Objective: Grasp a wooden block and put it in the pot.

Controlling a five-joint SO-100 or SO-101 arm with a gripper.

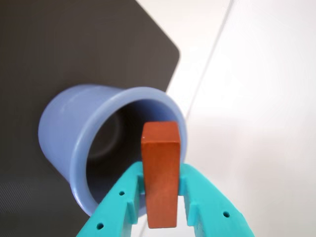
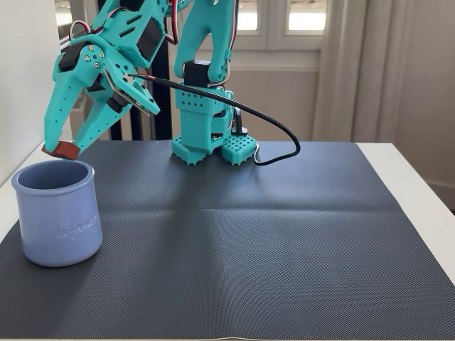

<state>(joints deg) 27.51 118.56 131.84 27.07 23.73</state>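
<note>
In the wrist view, the nearest thing is the gripper, which enters from the bottom edge of the frame. Its two turquoise fingers pinch the wooden block from both sides. The block stands upright between them, and its top end reaches above the fingers. Directly behind the block is the pot, a pale blue-lavender jar. Its open mouth faces the camera, and the top end of the block overlaps the rim on the right side of the mouth. The inside of the pot looks dark. The pot sits on a dark mat that fills the upper left of the frame, and the white counter fills the right side.

In the fixed view, the pot stands upright at the lower left of the frame, on the left part of the dark mat. Embossed script is on its side. Just above the far left rim of the pot, the gripper points down and holds the block at its tip; the block is over the rim and not inside the pot. Further back, at the top centre, the turquoise arm base stands at the far edge of the mat, with a black cable curving to its right. The white counter shows at the right.
</note>
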